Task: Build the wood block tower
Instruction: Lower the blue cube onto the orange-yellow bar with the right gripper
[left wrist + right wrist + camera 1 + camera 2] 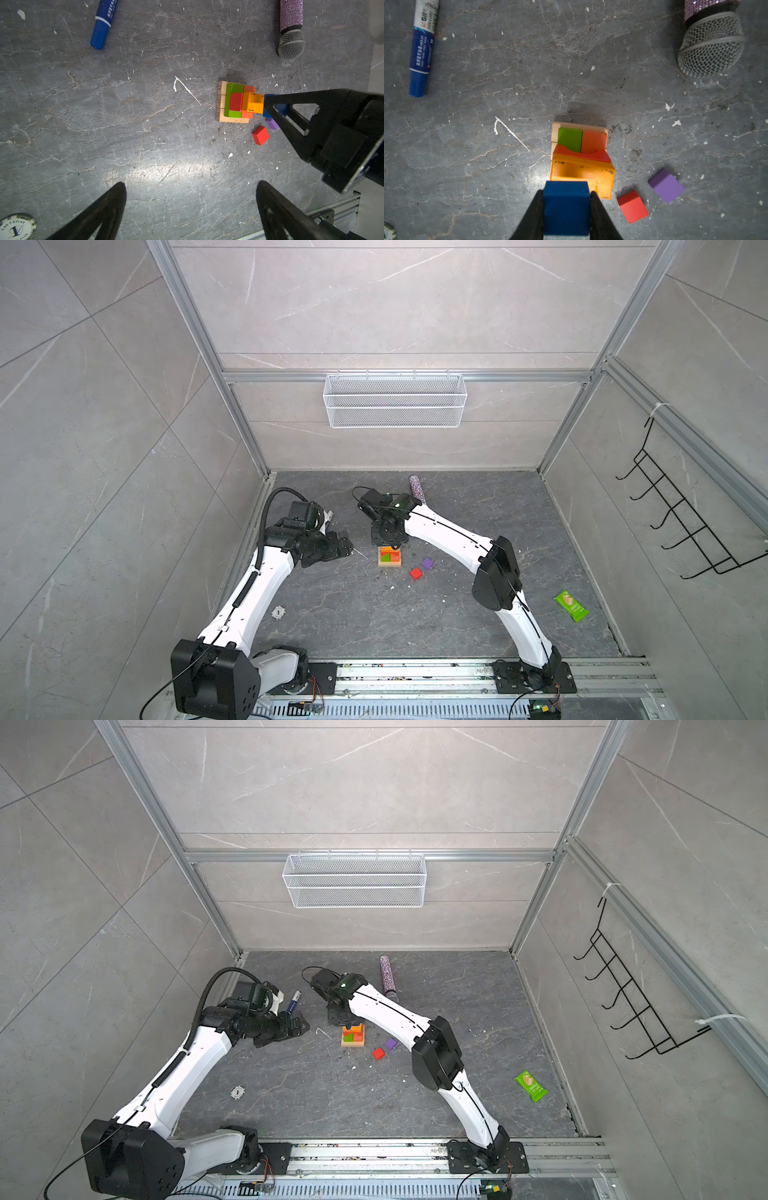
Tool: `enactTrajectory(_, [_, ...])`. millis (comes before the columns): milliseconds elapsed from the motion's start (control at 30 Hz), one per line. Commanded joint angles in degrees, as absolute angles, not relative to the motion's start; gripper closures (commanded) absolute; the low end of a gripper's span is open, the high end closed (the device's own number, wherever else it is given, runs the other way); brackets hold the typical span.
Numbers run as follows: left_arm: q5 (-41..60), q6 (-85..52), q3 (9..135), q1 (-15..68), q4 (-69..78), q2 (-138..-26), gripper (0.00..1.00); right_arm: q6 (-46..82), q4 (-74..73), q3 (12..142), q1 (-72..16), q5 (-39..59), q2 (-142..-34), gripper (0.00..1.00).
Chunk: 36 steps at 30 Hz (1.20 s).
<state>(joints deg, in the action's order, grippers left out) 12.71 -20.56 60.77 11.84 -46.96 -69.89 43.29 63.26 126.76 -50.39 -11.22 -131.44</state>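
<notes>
Grey marbled surface (457, 614) carries the stepped tower of tan, green, orange and red wood blocks (390, 558), the right fingers (534, 216) pinching a blue wooden cube (566, 203) beside its top, the left fingers (108, 209) spread wide nearby.

Dark stone tabletop (415, 622): tower (390, 560), red cube (415, 573), purple cube (427, 563), marker (102, 25), microphone (291, 31), chip (278, 612), snack packet (571, 605).

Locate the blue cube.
In the right wrist view, the blue cube is clamped in the right gripper, beside the orange block atop the tower; the red cube lies nearest.
</notes>
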Motion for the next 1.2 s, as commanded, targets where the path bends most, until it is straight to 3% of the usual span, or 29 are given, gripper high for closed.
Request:
enactTrajectory(0, [14.7,-19.4,60.8,11.4,-46.2,-69.1,0.01,44.2,64.8,127.6,-50.9,-13.0,-132.3,1.0])
enactTrajectory(1167, [15.4,-19.4,60.5,11.0,-46.0,-68.8,0.01,48.8,61.0,122.2,-50.9,-14.5,-130.4,1.0])
